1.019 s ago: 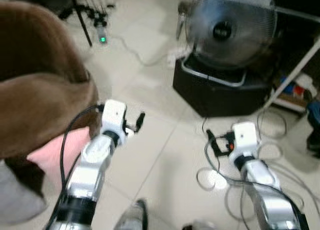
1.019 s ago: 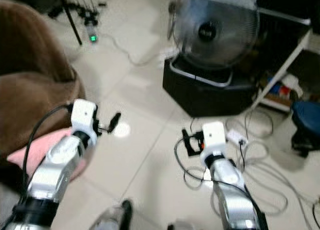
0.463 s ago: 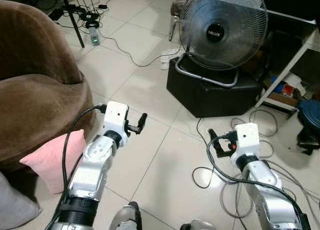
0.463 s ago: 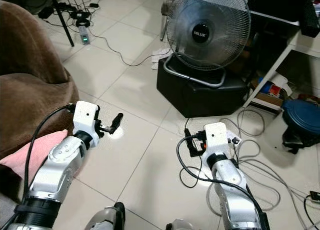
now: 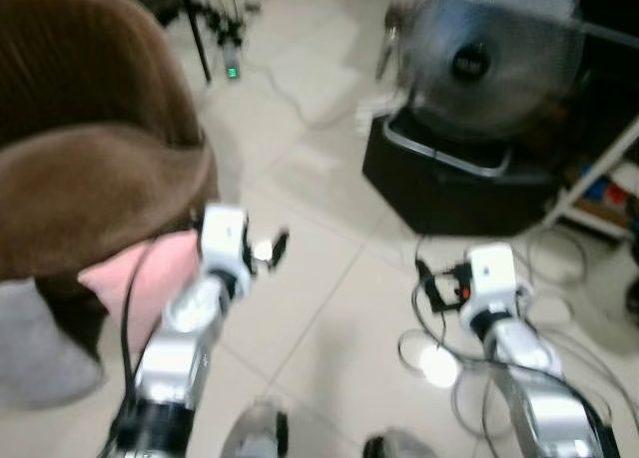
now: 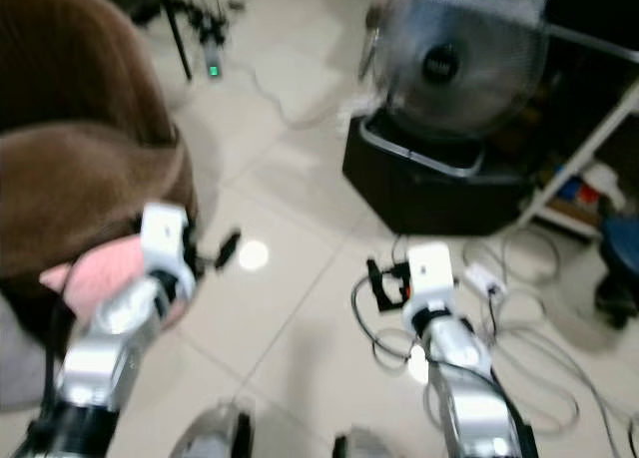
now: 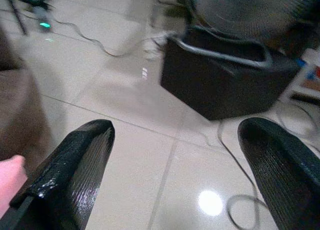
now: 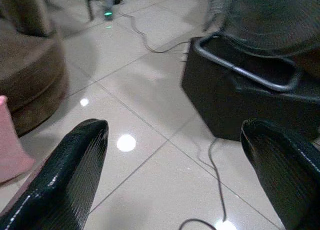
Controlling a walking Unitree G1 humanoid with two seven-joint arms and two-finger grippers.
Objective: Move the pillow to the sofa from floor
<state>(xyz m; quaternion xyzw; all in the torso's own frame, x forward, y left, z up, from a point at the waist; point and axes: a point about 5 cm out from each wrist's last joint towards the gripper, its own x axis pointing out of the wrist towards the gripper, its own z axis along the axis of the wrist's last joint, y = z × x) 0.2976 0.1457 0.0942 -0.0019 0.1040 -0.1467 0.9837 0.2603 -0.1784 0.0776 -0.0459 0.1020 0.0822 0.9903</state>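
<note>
Shiny pale floor tiles (image 5: 329, 308) lie under both robot arms, and the head views are blurry. The left gripper (image 7: 172, 175) hangs in the air over the tiles with its two black fingers (image 7: 75, 170) spread wide apart and nothing between them. The right gripper (image 8: 175, 175) hangs the same way, its fingers (image 8: 65, 175) wide apart and holding nothing.

The pink pillow (image 5: 140, 278) is on the floor, just beside the left arm and partly behind it. It leans against the front of the brown sofa (image 5: 90, 169). No gripper touches the pillow. A small pink corner of it also shows at the edge of each wrist view. A grey cushion (image 5: 40, 343) lies near the pillow, on the side away from the arm.

Farther from the pillow, across the tiles, stands a big round fan (image 5: 484, 54). It sits on a black box (image 5: 459, 184). Thin cables (image 5: 439, 348) curl on the floor around the right arm, well apart from the pillow. Beyond the sofa a small device with a green light (image 5: 232, 72) sits on the floor, next to a thin black pole (image 5: 195, 29). A white shelf leg (image 5: 594, 174) slants beside the black box.
</note>
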